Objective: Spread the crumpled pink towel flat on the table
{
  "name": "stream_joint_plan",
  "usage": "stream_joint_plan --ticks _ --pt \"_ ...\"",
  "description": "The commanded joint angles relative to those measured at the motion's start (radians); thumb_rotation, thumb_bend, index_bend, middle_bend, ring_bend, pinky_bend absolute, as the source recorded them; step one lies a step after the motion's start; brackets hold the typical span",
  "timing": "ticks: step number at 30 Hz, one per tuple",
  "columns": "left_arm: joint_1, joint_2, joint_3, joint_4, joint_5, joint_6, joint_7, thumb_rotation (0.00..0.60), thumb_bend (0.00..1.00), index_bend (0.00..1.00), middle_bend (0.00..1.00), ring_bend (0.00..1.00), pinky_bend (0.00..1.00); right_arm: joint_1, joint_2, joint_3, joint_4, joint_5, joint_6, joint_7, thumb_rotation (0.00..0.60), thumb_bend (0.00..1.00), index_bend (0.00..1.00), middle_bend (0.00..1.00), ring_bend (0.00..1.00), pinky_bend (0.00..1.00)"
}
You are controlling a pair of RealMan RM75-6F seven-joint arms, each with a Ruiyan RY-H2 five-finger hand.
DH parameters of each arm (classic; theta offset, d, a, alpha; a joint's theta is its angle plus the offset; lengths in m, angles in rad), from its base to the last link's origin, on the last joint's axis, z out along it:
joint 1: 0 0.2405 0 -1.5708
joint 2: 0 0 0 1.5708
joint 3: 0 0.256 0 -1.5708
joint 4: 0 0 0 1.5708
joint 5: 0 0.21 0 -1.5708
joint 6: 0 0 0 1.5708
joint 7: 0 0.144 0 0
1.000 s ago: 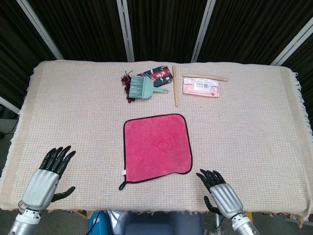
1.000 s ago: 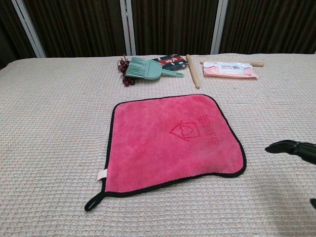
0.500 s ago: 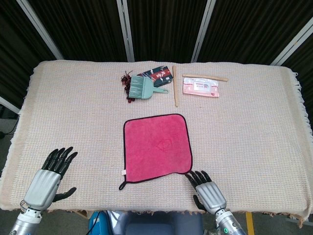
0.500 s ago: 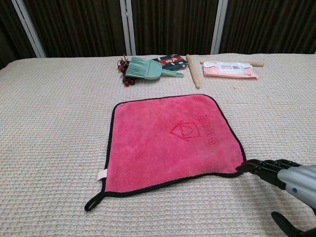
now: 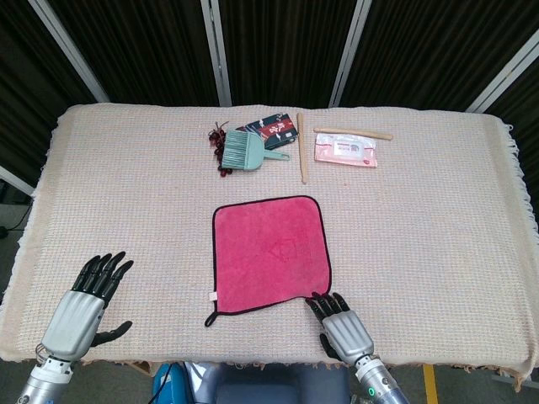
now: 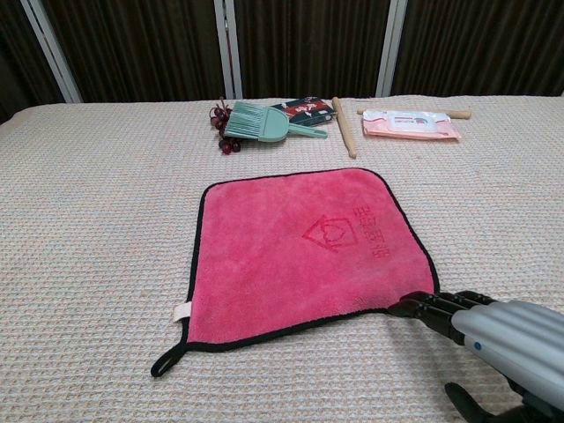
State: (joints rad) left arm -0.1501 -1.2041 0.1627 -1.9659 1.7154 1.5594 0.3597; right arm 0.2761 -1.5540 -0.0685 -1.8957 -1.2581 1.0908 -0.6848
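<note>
Near the middle of the table [image 5: 126, 194], on its cream woven cover, the pink square microfibre towel with black edging [image 5: 269, 252] lies opened out. From where I stand it looks as good as spread: all four sides show, the surface is smooth, the stitched house-and-heart mark faces up, and the small black hanging loop trails off the near left corner. I would judge the task nearly finished, with at most a last smoothing or tug at the near right corner left to do.

That corner is where the right hand [image 5: 341, 324] is. It reaches in low from the near edge, palm down, fingers stretched forward and lying close together, their dark tips [image 6: 423, 306] right at the towel's near right edge. Whether they press the cloth or only touch the cover beside it, I cannot tell. It grips nothing.

Off to the near left, well apart from the towel, the left hand [image 5: 84, 305] hovers or rests by the table's front edge, fingers extended and fanned, thumb out to the side, nothing in it.

Along the far side sit a pale green plastic brush [image 5: 247, 151], a dark printed packet [image 5: 271, 128], two wooden sticks [image 5: 301, 147] and a pink pack of wipes [image 5: 347, 151], all well clear of the work.
</note>
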Motion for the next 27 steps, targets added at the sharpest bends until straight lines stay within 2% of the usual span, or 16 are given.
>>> stream_joint_plan --ticks 1,9,19,27 --pt "0.003 -0.002 -0.004 0.003 0.001 -0.004 0.0 0.6 0.11 0.05 0.0 0.0 0.0 0.003 -0.012 0.001 0.001 -0.003 0.009 -0.007 0.6 0.59 0.0 0.0 0.0 0.0" --pt "0.013 -0.005 -0.014 0.009 0.01 -0.012 -0.004 0.6 0.11 0.04 0.0 0.0 0.0 0.009 -0.037 0.004 0.01 -0.01 0.03 -0.02 0.6 0.59 0.0 0.0 0.0 0.0" --pt "0.027 -0.01 -0.023 0.015 0.022 -0.035 -0.005 0.6 0.11 0.04 0.0 0.0 0.0 0.028 -0.075 0.001 0.057 0.053 0.014 -0.039 0.6 0.59 0.0 0.0 0.0 0.0" --pt "0.037 -0.01 -0.032 0.016 0.028 -0.046 -0.009 0.6 0.11 0.04 0.0 0.0 0.0 0.03 -0.062 -0.029 0.023 0.053 0.034 -0.071 0.6 0.59 0.0 0.0 0.0 0.0"
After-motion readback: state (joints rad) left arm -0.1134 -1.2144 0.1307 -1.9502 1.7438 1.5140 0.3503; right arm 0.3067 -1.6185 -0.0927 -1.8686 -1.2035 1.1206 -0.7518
